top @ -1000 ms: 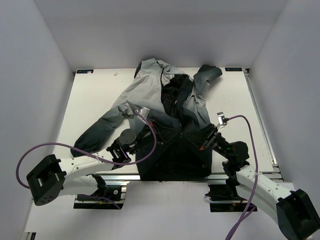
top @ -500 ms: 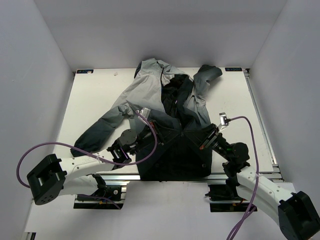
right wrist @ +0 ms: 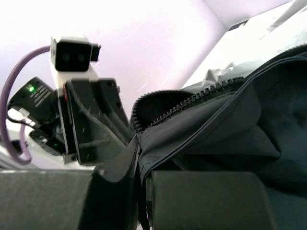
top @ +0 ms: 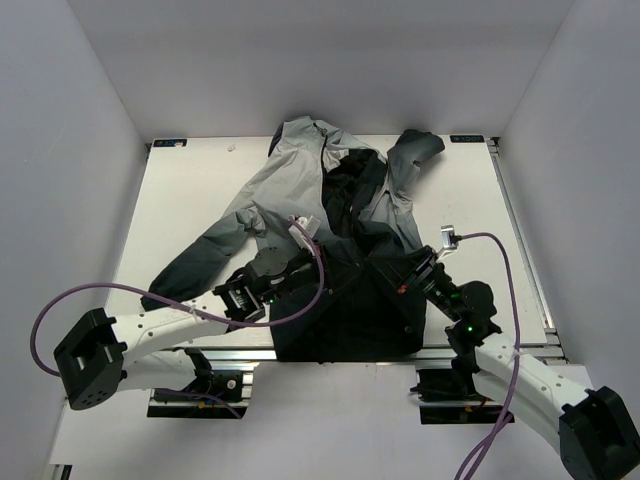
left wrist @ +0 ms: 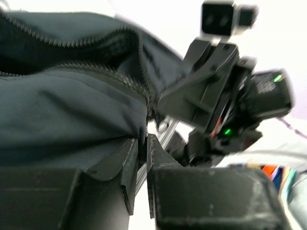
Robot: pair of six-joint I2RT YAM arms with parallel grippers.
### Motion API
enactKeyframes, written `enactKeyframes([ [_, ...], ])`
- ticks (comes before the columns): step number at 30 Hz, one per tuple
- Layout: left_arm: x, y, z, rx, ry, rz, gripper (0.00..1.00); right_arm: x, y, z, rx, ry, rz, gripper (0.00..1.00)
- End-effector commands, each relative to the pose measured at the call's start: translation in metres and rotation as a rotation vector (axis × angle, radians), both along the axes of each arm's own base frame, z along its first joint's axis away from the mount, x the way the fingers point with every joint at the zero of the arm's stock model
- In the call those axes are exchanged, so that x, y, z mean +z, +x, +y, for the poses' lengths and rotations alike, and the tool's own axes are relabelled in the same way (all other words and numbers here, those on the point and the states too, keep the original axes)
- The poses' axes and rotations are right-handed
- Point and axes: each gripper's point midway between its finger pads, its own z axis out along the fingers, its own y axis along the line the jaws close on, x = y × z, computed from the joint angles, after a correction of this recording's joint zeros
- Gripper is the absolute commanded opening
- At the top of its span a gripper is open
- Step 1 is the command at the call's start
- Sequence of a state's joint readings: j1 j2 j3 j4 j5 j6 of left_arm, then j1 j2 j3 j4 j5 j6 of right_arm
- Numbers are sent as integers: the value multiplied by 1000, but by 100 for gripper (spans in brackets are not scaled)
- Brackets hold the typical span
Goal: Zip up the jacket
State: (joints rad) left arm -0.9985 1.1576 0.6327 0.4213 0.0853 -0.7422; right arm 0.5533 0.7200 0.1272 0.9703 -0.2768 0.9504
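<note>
The jacket [top: 300, 185] lies spread on the table with its hood at the far edge, light grey above and dark charcoal at the hem [top: 345, 330]. Its front is open, showing black lining. My left gripper [top: 335, 268] is shut on the dark fabric by the zipper; in the left wrist view [left wrist: 145, 143] the jaws pinch the fabric edge below the zipper teeth [left wrist: 110, 79]. My right gripper [top: 385, 272] faces it closely and is shut on the opposite front edge [right wrist: 139, 148], with zipper teeth [right wrist: 192, 103] above. Each wrist view shows the other gripper close by.
The jacket's left sleeve [top: 195, 265] runs toward the table's left side and the right sleeve [top: 415, 150] is bunched at the far right. The hem hangs over the near table edge [top: 250, 350]. White walls enclose the table on three sides.
My left gripper has turned slightly near the jacket's centre line and still sits close to the right gripper. The right gripper has shifted slightly toward the far table edge.
</note>
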Motion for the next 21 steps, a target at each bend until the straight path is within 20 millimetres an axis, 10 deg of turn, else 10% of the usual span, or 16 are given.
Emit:
enactKeyframes([
  [1, -42, -35, 0, -171, 191, 42, 0, 58, 20, -22, -170, 104, -116, 0],
  [12, -59, -56, 3, -289, 248, 69, 0, 34, 4, -15, -96, -4, -97, 0],
  [14, -52, -55, 3, -284, 249, 59, 17, 27, 0, -12, -69, -24, -82, 0],
  [16, -42, -57, 5, -293, 239, 37, 59, 19, -5, -9, -37, -46, -68, 0],
  [19, -21, -63, 10, -313, 201, -13, 95, 14, -9, -8, -17, -57, -68, 0],
  [21, -9, -62, 13, -302, 189, -41, 98, 12, -11, -7, -10, -69, -71, 0],
])
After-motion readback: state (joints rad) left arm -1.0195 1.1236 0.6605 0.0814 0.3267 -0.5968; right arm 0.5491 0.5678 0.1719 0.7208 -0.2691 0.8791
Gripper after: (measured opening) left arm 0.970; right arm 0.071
